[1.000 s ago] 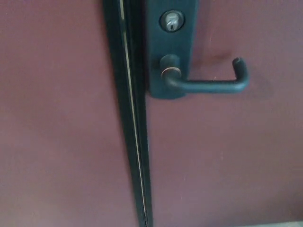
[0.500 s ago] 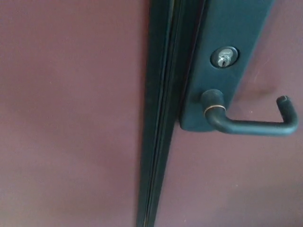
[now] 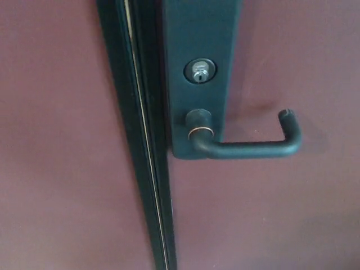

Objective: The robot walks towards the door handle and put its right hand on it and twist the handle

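A dark lever door handle point(image 3: 247, 147) sits level on its plate point(image 3: 199, 45), below the keyhole point(image 3: 200, 71), right of centre on a maroon door point(image 3: 292, 214). Neither hand shows, fingers unseen; the approach appears unfinished, the right-hand reach next.

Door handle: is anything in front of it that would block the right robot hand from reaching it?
Nothing visible blocks it. The door handle juts out bare from its dark plate, below the keyhole. Neither robot hand is in view, so its approach path cannot be checked.
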`<state>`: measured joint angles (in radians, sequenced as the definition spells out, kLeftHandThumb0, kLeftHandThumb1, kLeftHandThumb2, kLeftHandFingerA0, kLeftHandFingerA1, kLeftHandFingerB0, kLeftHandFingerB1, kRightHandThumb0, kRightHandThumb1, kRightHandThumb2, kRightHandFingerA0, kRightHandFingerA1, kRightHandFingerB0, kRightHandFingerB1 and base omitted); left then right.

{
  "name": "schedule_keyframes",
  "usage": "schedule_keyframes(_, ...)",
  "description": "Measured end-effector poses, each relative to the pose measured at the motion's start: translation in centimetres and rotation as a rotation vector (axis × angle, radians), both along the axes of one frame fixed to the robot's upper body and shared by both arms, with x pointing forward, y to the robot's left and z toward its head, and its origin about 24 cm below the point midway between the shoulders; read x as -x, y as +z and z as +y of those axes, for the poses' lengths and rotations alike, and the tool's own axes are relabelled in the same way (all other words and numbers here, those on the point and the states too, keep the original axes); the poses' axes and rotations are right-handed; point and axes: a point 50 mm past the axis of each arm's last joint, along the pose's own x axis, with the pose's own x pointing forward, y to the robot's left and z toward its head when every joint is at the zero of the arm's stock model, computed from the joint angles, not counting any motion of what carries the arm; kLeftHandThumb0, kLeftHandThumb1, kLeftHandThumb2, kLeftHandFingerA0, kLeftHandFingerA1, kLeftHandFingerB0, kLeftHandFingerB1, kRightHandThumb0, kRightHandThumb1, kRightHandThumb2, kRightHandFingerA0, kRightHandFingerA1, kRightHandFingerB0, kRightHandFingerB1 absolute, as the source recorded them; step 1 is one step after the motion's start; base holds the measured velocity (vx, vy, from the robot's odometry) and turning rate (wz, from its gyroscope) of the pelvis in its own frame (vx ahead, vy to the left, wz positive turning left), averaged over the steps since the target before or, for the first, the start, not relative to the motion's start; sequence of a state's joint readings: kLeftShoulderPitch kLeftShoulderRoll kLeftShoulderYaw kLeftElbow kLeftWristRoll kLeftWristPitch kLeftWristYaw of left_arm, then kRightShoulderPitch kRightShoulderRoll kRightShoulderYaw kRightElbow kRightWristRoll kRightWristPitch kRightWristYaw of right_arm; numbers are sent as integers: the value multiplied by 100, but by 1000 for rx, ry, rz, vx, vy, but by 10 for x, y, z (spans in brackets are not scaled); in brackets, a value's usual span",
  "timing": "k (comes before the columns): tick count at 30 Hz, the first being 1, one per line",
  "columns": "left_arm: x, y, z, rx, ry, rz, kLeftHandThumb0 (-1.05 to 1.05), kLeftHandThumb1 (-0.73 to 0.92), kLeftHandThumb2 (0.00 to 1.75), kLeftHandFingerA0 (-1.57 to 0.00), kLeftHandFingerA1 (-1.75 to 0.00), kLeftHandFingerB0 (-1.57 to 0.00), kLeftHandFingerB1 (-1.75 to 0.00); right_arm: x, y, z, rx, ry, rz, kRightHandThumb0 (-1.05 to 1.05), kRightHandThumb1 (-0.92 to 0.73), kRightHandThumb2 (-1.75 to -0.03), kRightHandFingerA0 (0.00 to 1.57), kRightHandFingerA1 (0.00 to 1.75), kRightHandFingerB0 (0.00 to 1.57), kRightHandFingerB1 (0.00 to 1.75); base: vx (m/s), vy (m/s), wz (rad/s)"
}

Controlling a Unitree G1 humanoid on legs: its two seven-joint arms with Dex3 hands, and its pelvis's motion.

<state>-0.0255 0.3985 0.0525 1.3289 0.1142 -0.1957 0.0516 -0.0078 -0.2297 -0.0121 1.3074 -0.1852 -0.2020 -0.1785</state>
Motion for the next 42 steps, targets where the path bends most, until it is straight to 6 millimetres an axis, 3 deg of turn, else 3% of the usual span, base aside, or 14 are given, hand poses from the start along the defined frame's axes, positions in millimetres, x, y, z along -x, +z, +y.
schedule_keyframes(11,2,1,3,-10,11,4,-28,66,60,-60,-46,-42,-38,-3,0,4,-13,6,-3,-24,-65,-59,69,45,54,40,-14,255,1)
schedule_keyframes(30,-4,2,1,-10,5,-12,-27,66,60,-62,-47,-42,-38,-16,3,2,-13,-22,-42,-25,-64,-58,71,46,52,39,23,-38,2)
schedule_keyframes(31,-4,2,1,-10,5,-13,-27,65,60,-61,-47,-42,-38,-17,4,2,-13,-24,-46,-33,-57,-72,70,56,49,47,0,0,0)
schedule_keyframes(33,-4,2,1,-10,4,-13,-27,65,60,-61,-47,-42,-38,-18,4,0,-14,-43,-56,-33,-57,-72,70,56,49,47,0,0,0)
schedule_keyframes(38,-4,2,1,-9,7,-13,-27,65,60,-61,-47,-42,-38,-22,7,-5,-21,-102,-91,-34,-56,-71,69,56,47,47,0,0,0)
schedule_keyframes(39,-4,2,2,-9,9,-15,-27,65,60,-61,-47,-42,-38,-24,9,-6,-21,-114,-107,-25,-62,-58,73,48,51,39,0,0,0)
schedule_keyframes(40,-5,2,2,-9,13,-19,-27,65,60,-61,-47,-42,-38,-29,11,-9,-20,-126,-134,-25,-62,-58,73,48,51,39,0,0,0)
schedule_keyframes(42,-7,3,3,-9,20,-28,-27,65,60,-62,-47,-42,-38,-39,19,-16,-13,-141,-199,-27,-60,-57,60,44,48,39,0,0,0)
